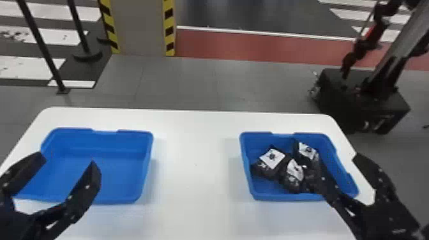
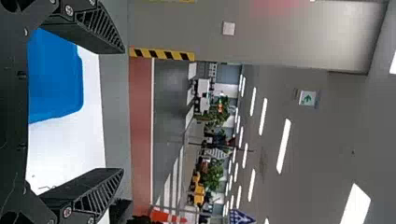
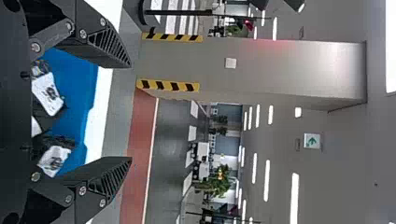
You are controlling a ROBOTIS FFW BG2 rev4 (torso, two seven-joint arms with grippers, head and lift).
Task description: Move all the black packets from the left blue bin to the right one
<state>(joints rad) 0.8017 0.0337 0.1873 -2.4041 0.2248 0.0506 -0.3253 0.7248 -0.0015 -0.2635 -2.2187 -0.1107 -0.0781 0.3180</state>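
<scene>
Packets are lying in right bin; left bin is looking empty
Left gripper and right gripper are hovering, fingers spread; probably nothing is needing grasp.

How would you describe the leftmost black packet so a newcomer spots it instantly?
On the white table, find the right blue bin. The black packet lies inside, white label facing up. Unlike its neighbours, it sits closest to the bin's left wall.
</scene>
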